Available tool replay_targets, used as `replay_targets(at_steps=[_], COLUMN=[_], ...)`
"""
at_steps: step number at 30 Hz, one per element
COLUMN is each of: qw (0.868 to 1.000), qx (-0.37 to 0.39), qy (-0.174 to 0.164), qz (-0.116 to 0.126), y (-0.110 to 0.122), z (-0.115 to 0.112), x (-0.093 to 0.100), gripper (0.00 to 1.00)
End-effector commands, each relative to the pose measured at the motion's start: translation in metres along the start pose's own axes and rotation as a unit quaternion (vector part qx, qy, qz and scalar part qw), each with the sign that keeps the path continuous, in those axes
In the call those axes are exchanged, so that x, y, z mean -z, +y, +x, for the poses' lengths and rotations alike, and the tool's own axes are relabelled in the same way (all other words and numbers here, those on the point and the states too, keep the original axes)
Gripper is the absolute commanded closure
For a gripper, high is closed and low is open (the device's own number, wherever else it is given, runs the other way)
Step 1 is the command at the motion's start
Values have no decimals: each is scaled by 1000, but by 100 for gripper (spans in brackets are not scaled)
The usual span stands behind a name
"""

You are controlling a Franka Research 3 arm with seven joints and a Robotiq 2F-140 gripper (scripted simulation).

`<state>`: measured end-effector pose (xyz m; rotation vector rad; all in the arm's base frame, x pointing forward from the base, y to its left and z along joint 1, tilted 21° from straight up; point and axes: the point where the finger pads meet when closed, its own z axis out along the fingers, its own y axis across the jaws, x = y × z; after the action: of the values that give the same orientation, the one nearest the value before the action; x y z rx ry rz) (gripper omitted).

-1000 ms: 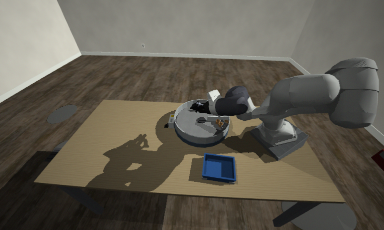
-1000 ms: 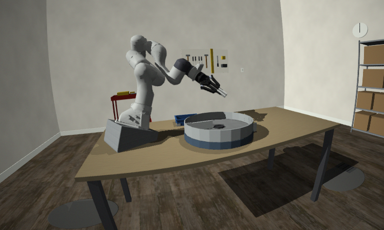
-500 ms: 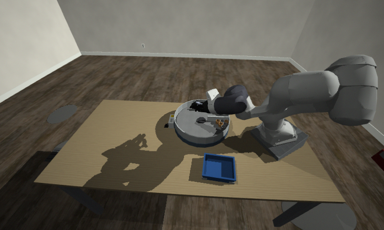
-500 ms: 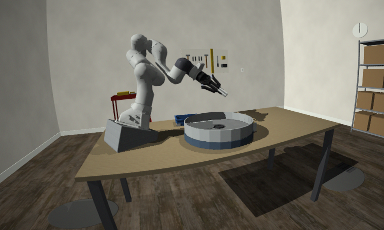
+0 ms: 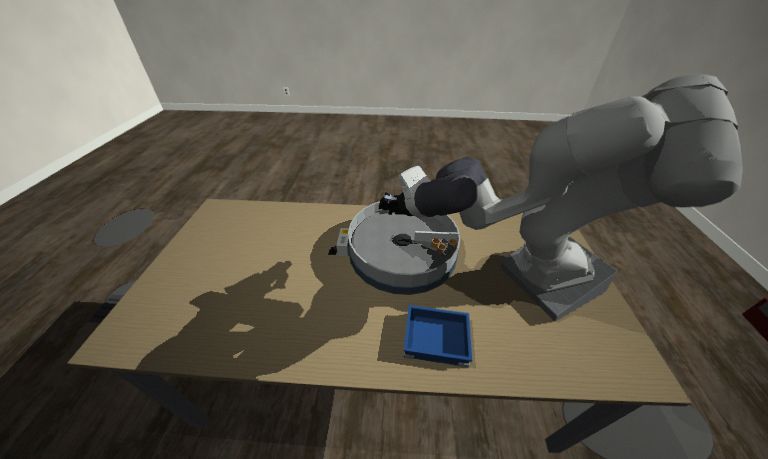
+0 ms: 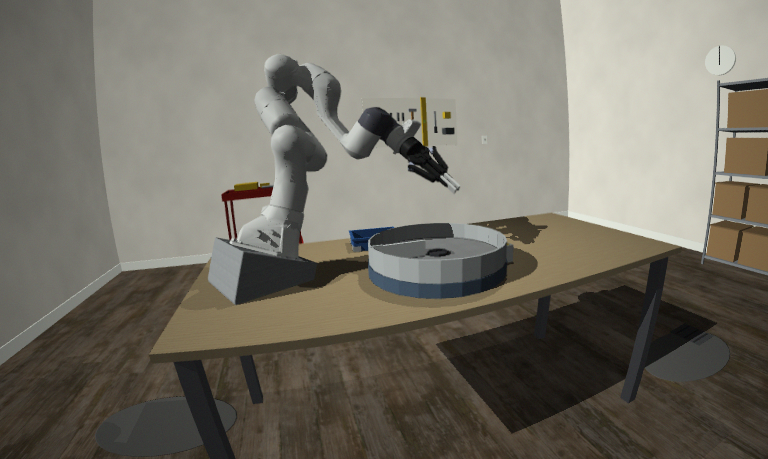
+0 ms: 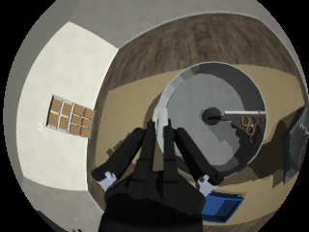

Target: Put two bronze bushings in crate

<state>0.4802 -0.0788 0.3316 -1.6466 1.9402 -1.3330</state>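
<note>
The round grey turning table has a raised wall and a blue base. Three bronze bushings lie close together inside it, near the wall on the robot's side, by a white bar. Darker grey bushings seem to lie among them, too small to count. The wall hides them in the exterior view. The blue crate shows nothing inside. My gripper is shut and empty, tilted, high above the turning table, away from the bushings.
The white bar runs from near the dark hub to the wall. A small control box sits at the turning table's side, opposite the robot's base.
</note>
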Motion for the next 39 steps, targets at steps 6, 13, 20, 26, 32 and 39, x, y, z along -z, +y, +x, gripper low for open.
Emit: replay_targets(at_steps=[6,13,20,26,32,39], qw=[993,985,976,964,950,932], qx=[99,135,167,200,229,261], qy=[17,7,-7,-28,-51,-82], qz=[-65,-104,-139,-175,-205,-237], y=[22,35,48,63,77,94], z=[26,35,41,46,48,49], x=[-14,-20,-25,-29,-32,-34], gripper=[94,94,94,94,94,94])
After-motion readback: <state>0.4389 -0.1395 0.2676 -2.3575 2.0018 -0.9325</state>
